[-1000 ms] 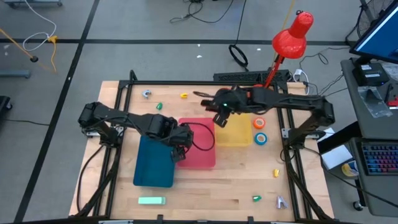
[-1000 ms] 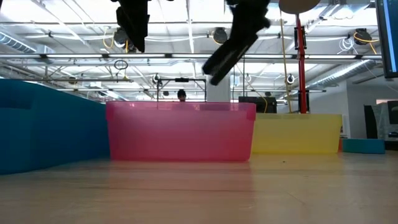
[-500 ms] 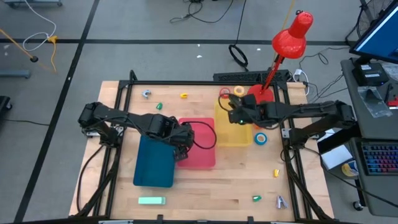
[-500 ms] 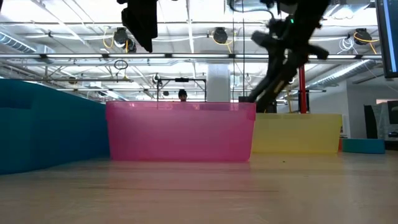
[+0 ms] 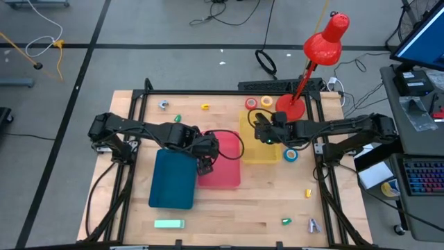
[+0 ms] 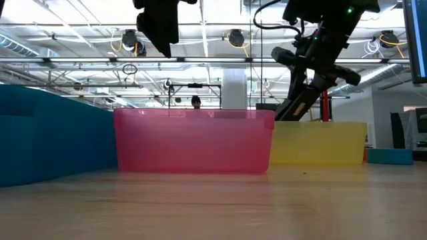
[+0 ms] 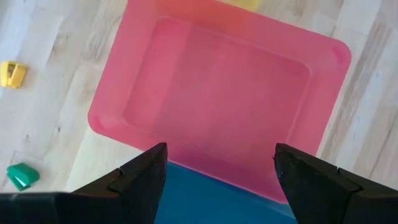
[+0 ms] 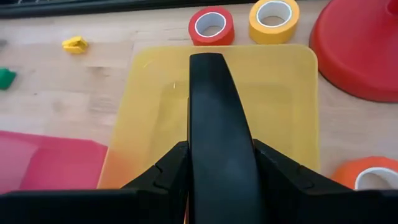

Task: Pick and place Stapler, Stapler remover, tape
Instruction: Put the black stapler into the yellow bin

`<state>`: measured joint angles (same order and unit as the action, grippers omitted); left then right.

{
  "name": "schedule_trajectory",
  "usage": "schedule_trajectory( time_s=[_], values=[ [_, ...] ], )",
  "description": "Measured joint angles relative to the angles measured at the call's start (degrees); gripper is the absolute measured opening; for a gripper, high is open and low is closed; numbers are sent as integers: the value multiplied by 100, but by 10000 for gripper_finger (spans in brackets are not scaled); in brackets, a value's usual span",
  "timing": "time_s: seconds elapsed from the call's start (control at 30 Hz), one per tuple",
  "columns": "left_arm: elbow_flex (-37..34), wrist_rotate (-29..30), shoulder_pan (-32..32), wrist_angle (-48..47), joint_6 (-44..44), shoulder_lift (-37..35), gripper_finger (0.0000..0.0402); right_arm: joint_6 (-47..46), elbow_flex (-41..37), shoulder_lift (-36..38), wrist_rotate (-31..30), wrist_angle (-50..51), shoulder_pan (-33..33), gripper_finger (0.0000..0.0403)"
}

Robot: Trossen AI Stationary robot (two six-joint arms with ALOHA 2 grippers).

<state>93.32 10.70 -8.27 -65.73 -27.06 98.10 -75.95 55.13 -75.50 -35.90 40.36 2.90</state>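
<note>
Right tool (image 8: 214, 180) — now over yellow tray (image 5: 251, 153), from behind it — clamping black stapler (image 8: 214, 118).

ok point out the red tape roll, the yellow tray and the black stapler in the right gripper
red tape roll (image 8: 211, 25) right wrist view, on its red band
yellow tray (image 8: 283, 118) right wrist view, bare floor
black stapler (image 8: 217, 143) right wrist view, top face

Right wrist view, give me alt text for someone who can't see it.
The right gripper is shut on a black stapler, held over the empty yellow tray. Past the tray on the wooden table lie a red tape roll, a yellow tape roll and the red lamp base.
</note>
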Motion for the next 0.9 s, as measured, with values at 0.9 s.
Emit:
schedule_trajectory(
  time_s=[0.9],
  values=[
    [-559,134,-33,609,487,-1017,294,-434,7,-843,-760,65,-255,132]
  ],
)
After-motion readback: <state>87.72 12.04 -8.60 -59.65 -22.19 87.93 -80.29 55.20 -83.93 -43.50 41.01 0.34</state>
